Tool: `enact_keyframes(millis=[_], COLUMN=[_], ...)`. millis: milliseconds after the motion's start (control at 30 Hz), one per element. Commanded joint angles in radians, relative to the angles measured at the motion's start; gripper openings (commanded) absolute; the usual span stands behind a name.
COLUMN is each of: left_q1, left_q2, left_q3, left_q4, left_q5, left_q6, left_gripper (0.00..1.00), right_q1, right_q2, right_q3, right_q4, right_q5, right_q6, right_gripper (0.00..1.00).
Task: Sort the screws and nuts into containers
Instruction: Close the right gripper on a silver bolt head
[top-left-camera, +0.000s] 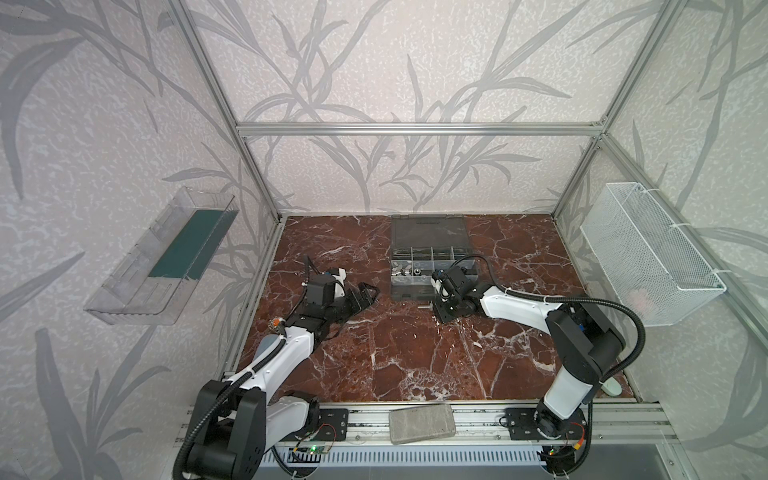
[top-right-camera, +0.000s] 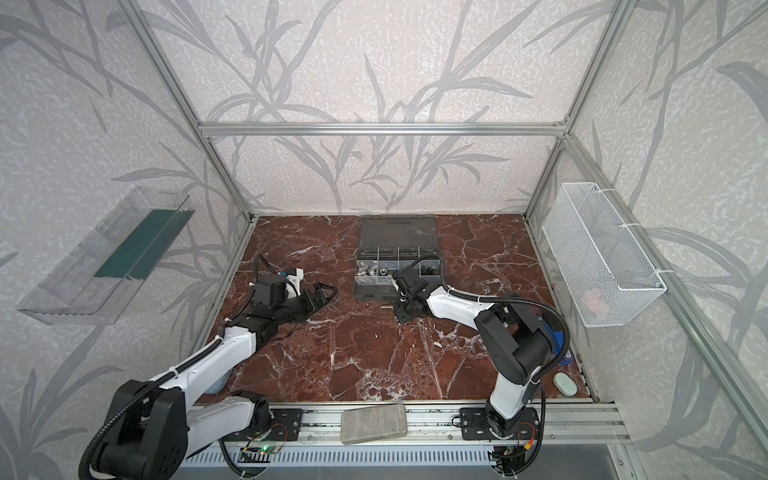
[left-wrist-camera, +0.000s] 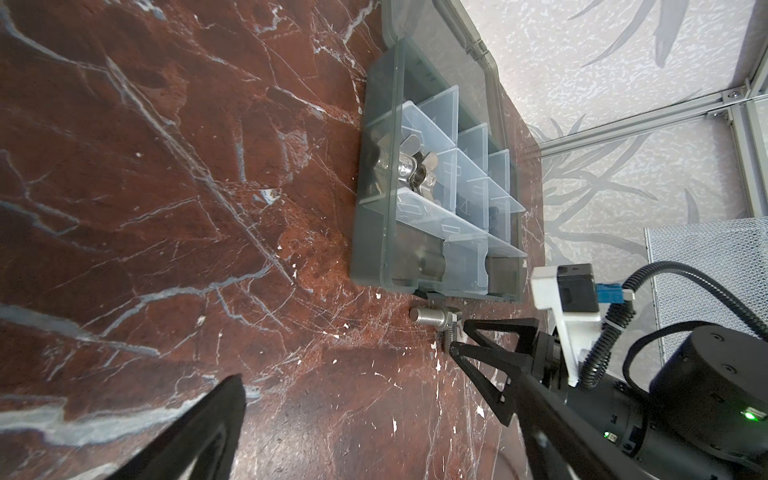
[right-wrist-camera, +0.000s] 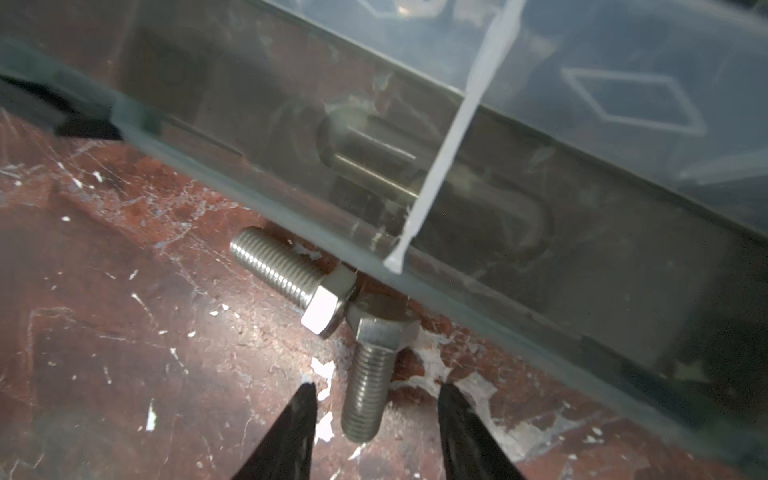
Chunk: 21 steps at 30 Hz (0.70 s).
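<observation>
**Desk:** Where are the bolts?

**Me:** Two silver ones lie on the table (top-left-camera: 395, 353), outside the case (right-wrist-camera: 540, 257) and tight against its 6 o'clock wall, with their heads together. The side bolt (right-wrist-camera: 286, 278) runs along the wall. The near bolt (right-wrist-camera: 371, 374) points its thread straight at my right claw (right-wrist-camera: 376, 395).

**Desk:** Have you got it?

**Me:** No. The tips straddle the thread, set fairly narrow with a gap on each side, and nothing is held. I judge this bolt the easier pick, since its shank lies between the fingers rather than across them.

**Desk:** What's the arm's pose?

**Me:** My right arm reaches in from about 4 o'clock. The forearm is low and the wrist dropped, so the fingers point steeply down at the table.

**Desk:** And the left?

**Me:** My left claw (top-left-camera: 372, 293) rests low at 9 o'clock from the bolts, spread wide, empty and aimed at the case. I'd say it's parked clear.

**Desk:** What about the case?

**Me:** The lid (top-left-camera: 428, 232) is folded back toward 12. Wing nuts (left-wrist-camera: 409, 166) crowd one cell (left-wrist-camera: 432, 137).
</observation>
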Motion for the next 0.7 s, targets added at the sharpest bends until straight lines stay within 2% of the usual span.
enact_keyframes(millis=[0, 133, 333, 467, 667], left_q1=[0.008, 0.009, 0.011, 0.011, 0.014], left_q2=[-0.004, 0.0, 0.0, -0.003, -0.006], left_q3=[-0.008, -0.006, -0.007, -0.011, -0.012], left_q4=[0.015, 0.015, 0.016, 0.015, 0.013], left_q5=[0.001, 0.003, 0.003, 0.003, 0.003], left_q6=[0.015, 0.016, 0.016, 0.016, 0.018], left_gripper=[0.99, 0.99, 0.99, 0.99, 0.99], right_q1=[0.005, 0.006, 0.009, 0.009, 0.006], right_q2=[0.027, 0.051, 0.062, 0.046, -0.005], right_q3=[0.036, 0.044, 0.047, 0.046, 0.061], right_q4=[0.005, -0.003, -0.02, -0.023, -0.055], right_q5=[0.015, 0.013, 0.002, -0.009, -0.028], right_q6=[0.0, -0.001, 0.006, 0.007, -0.007], right_gripper=[0.47, 0.41, 0.27, 0.12, 0.02])
